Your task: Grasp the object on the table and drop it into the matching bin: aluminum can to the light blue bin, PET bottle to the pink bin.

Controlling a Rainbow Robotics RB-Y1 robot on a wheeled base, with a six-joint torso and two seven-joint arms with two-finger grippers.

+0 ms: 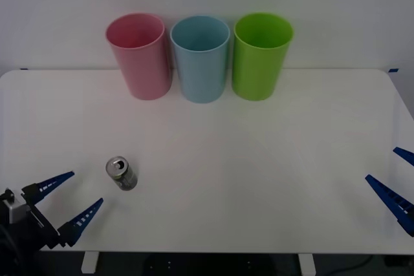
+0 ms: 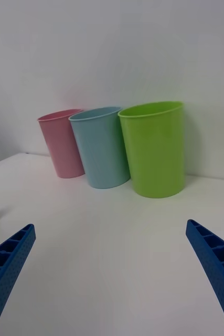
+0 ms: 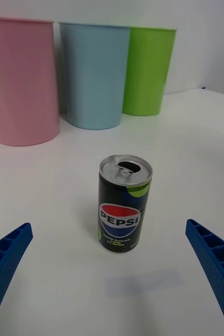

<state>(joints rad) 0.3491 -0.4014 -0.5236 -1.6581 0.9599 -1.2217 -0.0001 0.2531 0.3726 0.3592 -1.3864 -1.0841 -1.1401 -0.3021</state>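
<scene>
Fingers (image 3: pixel 7 257) apart, upright black Pepsi can (image 3: pixel 125 210)

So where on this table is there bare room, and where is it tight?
Bare: the white table between the can and the right gripper, and the strip before the bins. Tight: pink bin, light blue bin and lime green bin crowd the far edge.
</scene>
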